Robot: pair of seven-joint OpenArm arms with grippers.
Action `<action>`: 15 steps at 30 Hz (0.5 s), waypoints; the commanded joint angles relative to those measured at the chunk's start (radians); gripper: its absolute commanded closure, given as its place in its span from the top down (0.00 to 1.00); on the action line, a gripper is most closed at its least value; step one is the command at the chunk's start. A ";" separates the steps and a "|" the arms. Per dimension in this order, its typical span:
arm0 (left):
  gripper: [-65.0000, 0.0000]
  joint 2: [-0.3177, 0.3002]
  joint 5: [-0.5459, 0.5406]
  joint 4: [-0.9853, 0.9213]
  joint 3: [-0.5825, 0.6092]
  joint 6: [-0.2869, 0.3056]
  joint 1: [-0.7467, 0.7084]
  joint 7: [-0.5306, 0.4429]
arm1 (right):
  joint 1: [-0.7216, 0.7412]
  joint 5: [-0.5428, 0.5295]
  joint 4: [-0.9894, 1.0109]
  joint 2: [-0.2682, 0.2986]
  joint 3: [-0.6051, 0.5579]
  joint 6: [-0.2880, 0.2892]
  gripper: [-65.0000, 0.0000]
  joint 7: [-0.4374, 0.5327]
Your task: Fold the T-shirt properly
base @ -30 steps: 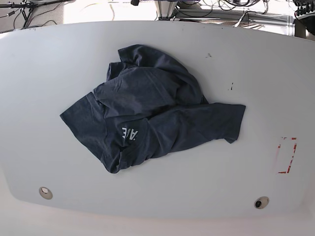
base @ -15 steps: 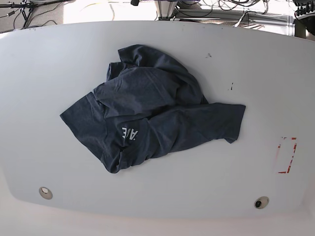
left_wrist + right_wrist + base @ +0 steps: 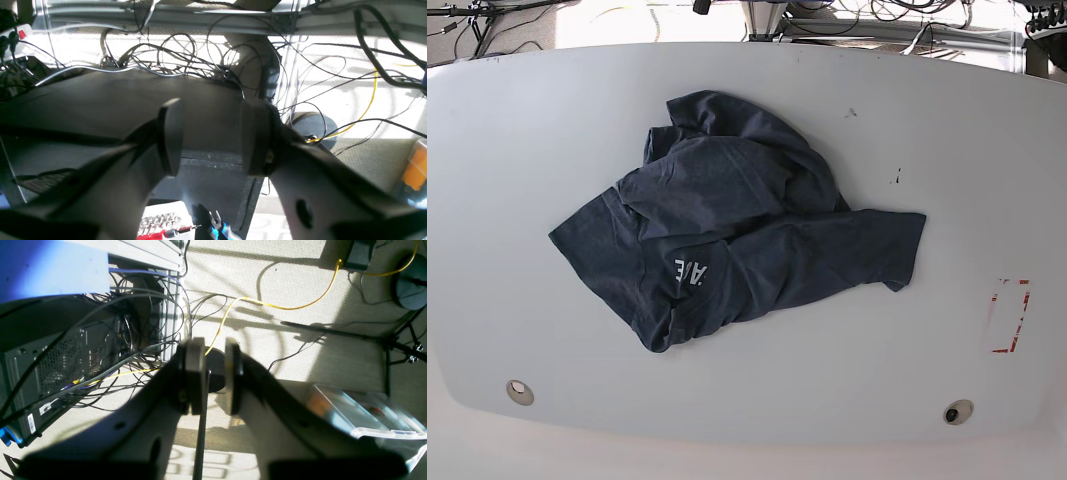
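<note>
Over on the left arm, the left gripper [image 3: 211,136] has its two dark pads parted by a clear, fairly wide gap, and nothing sits between them; through the gap you see only a dark surface and, beyond it, a tangle of cables [image 3: 173,56]. It touches nothing, hanging in free air and pointed almost straight down. Now the right gripper [image 3: 213,380]: its pads stand close together with just a narrow slot of light between them, and that slot is empty too, a pale carpeted floor [image 3: 300,283] and a yellow cable [image 3: 283,306] showing behind it. A thin dark rod crosses low in that view, but whether it lies between the pads or behind them I cannot tell. Neither gripper appears in the base view. There the T-shirt [image 3: 737,220] lies crumpled in the middle of the white table [image 3: 517,130], bunched and overlapped on itself, one part stretched toward that view's right, a few white letters [image 3: 692,271] showing near its lower left. A red-outlined marking [image 3: 1010,315] sits well apart from it on the table's right side.
</note>
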State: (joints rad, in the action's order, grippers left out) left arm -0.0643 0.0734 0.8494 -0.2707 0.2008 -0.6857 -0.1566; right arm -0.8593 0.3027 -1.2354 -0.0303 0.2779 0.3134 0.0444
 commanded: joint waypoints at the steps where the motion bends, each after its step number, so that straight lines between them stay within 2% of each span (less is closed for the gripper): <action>1: 0.39 -0.006 -0.009 0.078 -0.005 -0.002 -0.070 -0.005 | -0.057 -0.011 -0.060 0.002 0.002 0.005 0.16 0.004; 15: 0.39 -0.023 -0.026 0.374 -0.012 -0.002 -0.255 0.001 | -0.188 -0.011 -0.274 -0.002 0.006 0.008 0.16 -0.001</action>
State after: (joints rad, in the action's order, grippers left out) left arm -0.0780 0.0525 1.1835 -0.2779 0.2016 -0.9005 -0.1413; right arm -1.0115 0.2916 -1.4765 -0.0334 0.2760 0.3180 0.0284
